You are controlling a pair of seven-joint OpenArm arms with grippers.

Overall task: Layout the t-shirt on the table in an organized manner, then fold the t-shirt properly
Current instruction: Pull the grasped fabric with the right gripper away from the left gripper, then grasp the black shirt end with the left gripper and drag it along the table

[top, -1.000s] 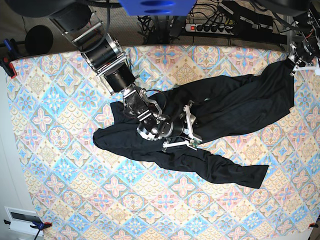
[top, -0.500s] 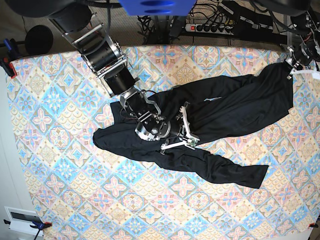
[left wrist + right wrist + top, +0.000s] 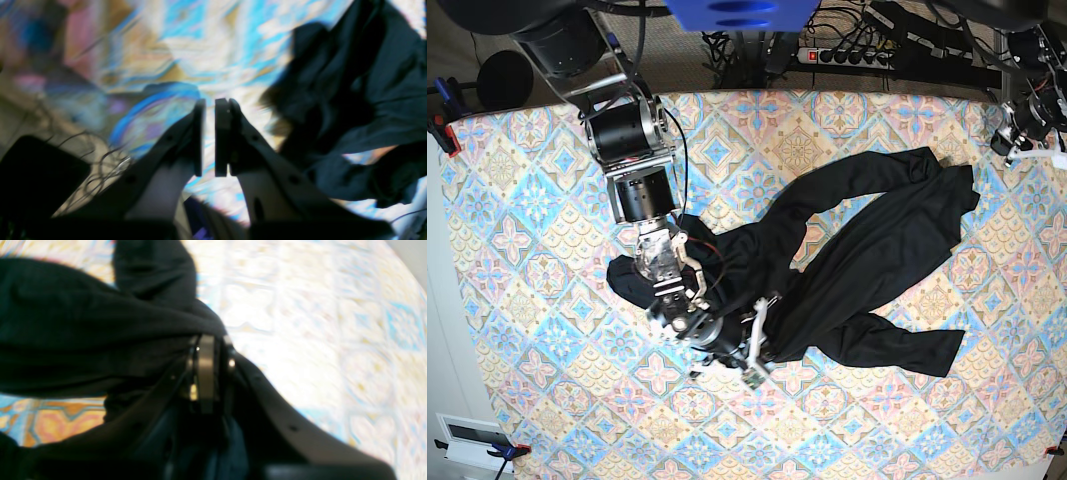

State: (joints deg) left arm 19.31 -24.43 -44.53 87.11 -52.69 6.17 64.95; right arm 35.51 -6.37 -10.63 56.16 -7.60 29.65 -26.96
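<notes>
The black t-shirt (image 3: 877, 250) lies crumpled across the middle of the patterned table (image 3: 547, 300), one long strip reaching the front right. My right gripper (image 3: 755, 355) is low over the shirt's front-left part. In the right wrist view that gripper (image 3: 210, 340) is shut on a fold of the t-shirt (image 3: 83, 340), which drapes over the fingers. At the table's far right edge my left gripper (image 3: 1019, 148) is clear of the cloth. The left wrist view shows this gripper (image 3: 208, 103) shut, only a thin slit between the pads, with the t-shirt (image 3: 367, 83) off to its right.
A power strip (image 3: 847, 55) and cables run behind the table's back edge. Clamps (image 3: 442, 130) hold the cloth at the left corner. A white box (image 3: 472, 435) sits on the floor at the front left.
My right gripper has shut on the shirt and dragged it toward the front. The shirt's far right end has come away from the left gripper and pulled inward.
</notes>
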